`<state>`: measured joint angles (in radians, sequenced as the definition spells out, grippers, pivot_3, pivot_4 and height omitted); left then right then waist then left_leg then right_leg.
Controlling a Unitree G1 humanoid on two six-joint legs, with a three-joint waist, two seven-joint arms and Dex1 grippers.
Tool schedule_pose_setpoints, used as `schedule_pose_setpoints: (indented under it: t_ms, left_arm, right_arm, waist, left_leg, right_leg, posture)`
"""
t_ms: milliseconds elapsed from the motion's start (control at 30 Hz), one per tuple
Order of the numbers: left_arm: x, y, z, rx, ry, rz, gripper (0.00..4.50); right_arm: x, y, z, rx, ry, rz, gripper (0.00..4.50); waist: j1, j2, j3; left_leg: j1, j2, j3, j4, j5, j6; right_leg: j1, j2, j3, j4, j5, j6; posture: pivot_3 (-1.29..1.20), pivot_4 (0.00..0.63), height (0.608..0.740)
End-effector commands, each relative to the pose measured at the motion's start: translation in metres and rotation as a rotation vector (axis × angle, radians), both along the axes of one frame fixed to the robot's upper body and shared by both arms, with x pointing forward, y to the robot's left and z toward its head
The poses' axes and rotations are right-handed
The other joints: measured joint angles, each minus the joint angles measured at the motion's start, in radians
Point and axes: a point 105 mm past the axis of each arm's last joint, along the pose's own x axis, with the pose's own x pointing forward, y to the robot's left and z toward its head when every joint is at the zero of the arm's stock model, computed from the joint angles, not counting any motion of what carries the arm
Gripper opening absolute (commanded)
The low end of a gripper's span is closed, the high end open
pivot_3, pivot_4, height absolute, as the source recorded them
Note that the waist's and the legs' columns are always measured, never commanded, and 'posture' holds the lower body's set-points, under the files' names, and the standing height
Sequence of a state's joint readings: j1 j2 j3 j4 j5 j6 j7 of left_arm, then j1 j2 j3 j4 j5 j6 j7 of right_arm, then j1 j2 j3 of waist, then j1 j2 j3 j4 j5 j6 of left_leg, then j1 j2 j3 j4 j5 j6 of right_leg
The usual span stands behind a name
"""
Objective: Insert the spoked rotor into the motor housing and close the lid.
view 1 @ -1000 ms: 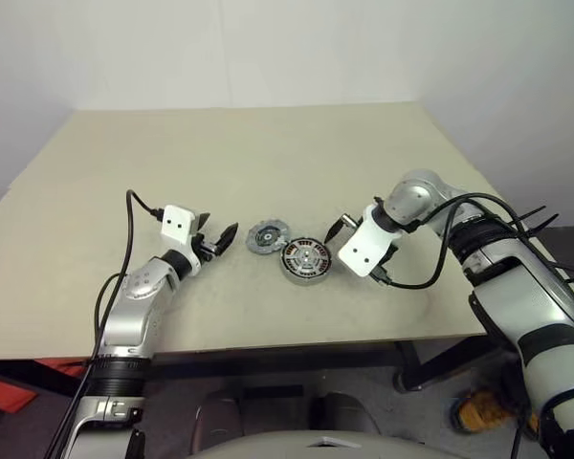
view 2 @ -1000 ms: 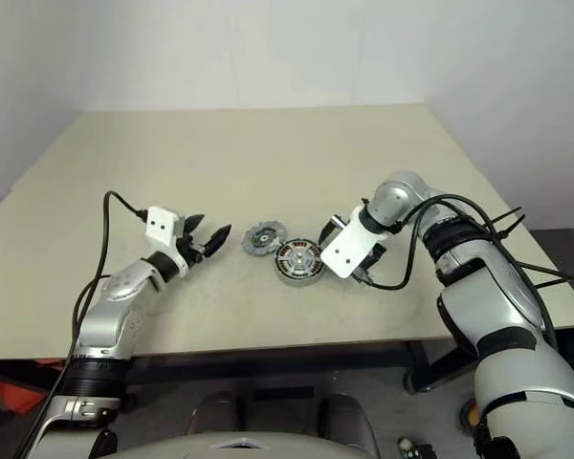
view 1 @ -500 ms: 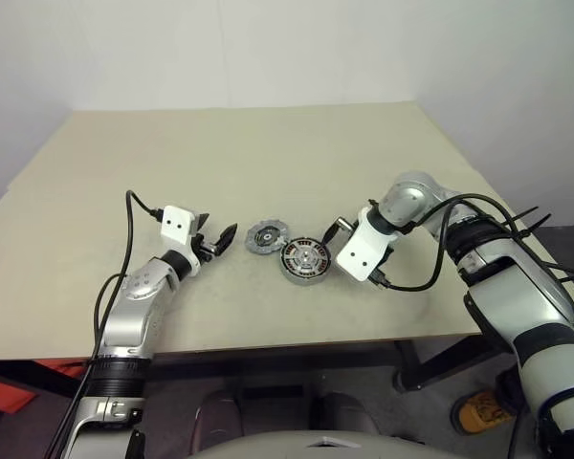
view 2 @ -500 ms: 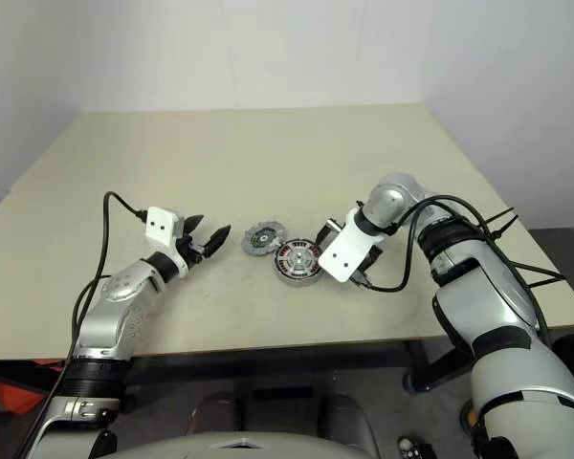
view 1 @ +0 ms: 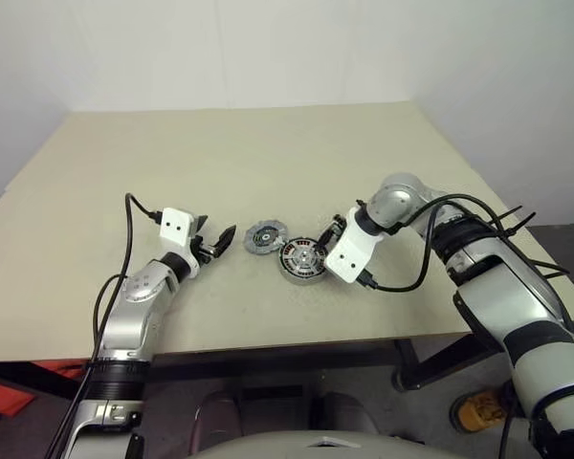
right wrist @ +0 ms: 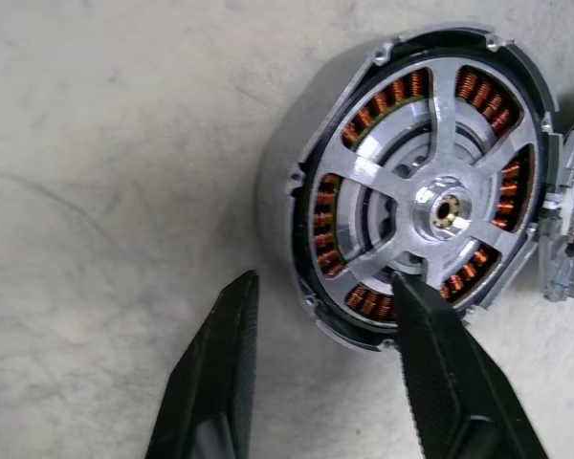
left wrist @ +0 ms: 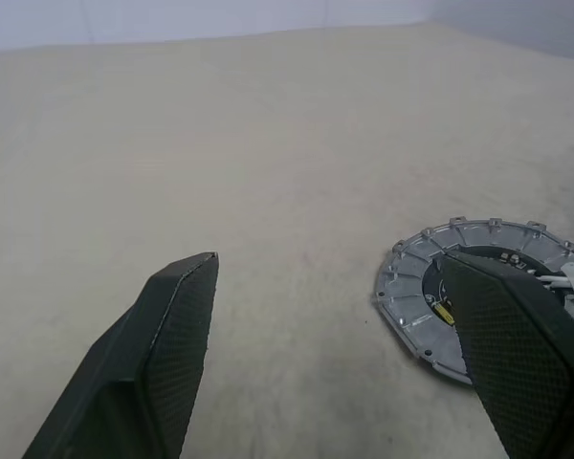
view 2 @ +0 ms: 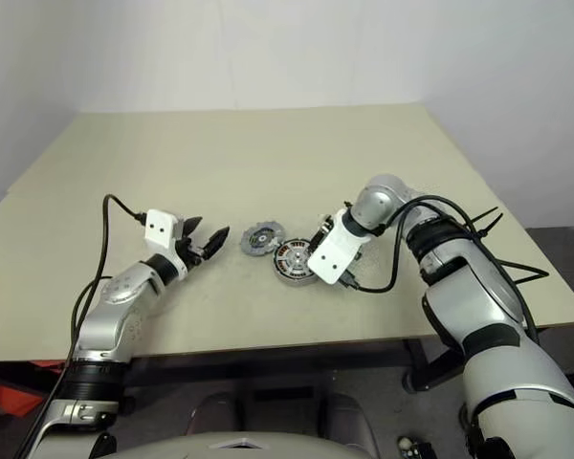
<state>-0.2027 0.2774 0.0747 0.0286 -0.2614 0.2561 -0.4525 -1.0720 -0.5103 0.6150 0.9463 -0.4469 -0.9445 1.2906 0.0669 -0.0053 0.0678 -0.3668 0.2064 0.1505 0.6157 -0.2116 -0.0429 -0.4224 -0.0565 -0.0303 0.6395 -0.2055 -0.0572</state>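
The motor housing [view 1: 293,272] lies on the table in front of me, its copper windings [right wrist: 326,227] showing. The shiny spoked rotor [right wrist: 413,170] sits inside it. Just left of the housing lies the lid [view 1: 266,236], its notched rim and dark centre facing up. My right gripper [right wrist: 322,280] points down over the housing's right rim. It is open, with one finger [right wrist: 215,373] over the table outside the wall and the other [right wrist: 445,373] over the windings. My left gripper [view 1: 216,230] hovers level just left of the lid [left wrist: 416,296], open and holding nothing.
The beige table [view 1: 268,153] stretches far back and to both sides of the parts. Its front edge [view 1: 297,339] runs close below both hands. A black cable [view 1: 127,249] loops off my left wrist.
My right hand has shifted left, bringing its fingers onto the housing's edge. The left arm, lid and housing have stayed put.
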Motion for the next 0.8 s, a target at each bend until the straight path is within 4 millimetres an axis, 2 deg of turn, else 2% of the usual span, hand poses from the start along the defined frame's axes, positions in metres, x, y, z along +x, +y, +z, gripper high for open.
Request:
schedule_pose_setpoints:
  t_ms: [33,133,267,333,667,733,800]
  left_arm:
    - [0.001,0.0,0.018,0.009,-0.073,-0.003,3.86]
    - [0.002,0.0,0.018,0.01,-0.073,-0.005,3.86]
    - [0.002,-0.001,0.019,0.011,-0.075,-0.007,3.86]
    - [0.002,-0.001,0.019,0.012,-0.075,-0.008,3.86]
    - [0.001,-0.001,0.018,0.014,-0.074,-0.007,3.86]
    - [0.001,-0.001,0.018,0.015,-0.072,-0.006,3.86]
    - [0.001,-0.001,0.017,0.016,-0.071,-0.006,3.86]
  right_arm:
    - [0.003,0.002,0.003,-0.011,-0.021,0.013,2.39]
    - [0.003,0.004,0.004,0.006,-0.026,0.016,1.77]
    - [0.003,0.006,0.004,0.018,-0.031,0.022,0.41]
    - [0.004,0.006,0.005,0.023,-0.036,0.021,0.01]
    - [0.013,0.009,0.008,0.071,-0.078,-0.031,0.01]
    - [0.015,0.01,0.011,0.111,-0.042,-0.087,0.01]
    - [0.016,0.017,0.015,0.201,0.069,-0.214,0.01]
  waist:
    - [0.0,0.0,0.0]
    - [-0.001,0.0,0.0]
    - [-0.012,-0.001,-0.001]
    - [-0.017,-0.001,-0.001]
    - [-0.024,-0.001,-0.001]
    - [-0.024,-0.001,-0.001]
    - [-0.024,-0.001,-0.001]
  left_leg:
    - [0.0,0.0,0.0,0.0,0.0,0.0]
    - [0.0,0.0,0.0,0.0,0.0,0.0]
    - [0.001,0.0,0.0,0.0,0.0,0.0]
    - [0.001,0.0,0.0,0.0,0.0,0.0]
    - [0.0,0.0,0.0,0.0,0.0,0.0]
    - [0.001,0.0,0.0,0.0,0.0,0.0]
    - [0.001,0.0,0.0,0.0,0.0,0.0]
  right_leg:
    - [0.0,0.0,0.0,0.0,0.0,0.0]
    - [0.0,0.0,0.0,0.0,0.0,0.0]
    - [0.001,0.001,0.0,0.0,0.0,0.0]
    - [0.001,0.001,0.0,0.0,0.0,0.0]
    - [0.001,0.0,0.0,0.001,0.0,0.0]
    - [0.001,0.0,0.0,0.001,0.001,-0.001]
    - [0.001,0.0,0.0,0.001,0.001,-0.002]
  posture:
    - [0.0,0.0,0.74]
    - [0.0,0.0,0.74]
    - [0.0,0.0,0.74]
    - [0.0,0.0,0.74]
    - [0.0,0.0,0.74]
    - [0.0,0.0,0.74]
    - [0.0,0.0,0.74]
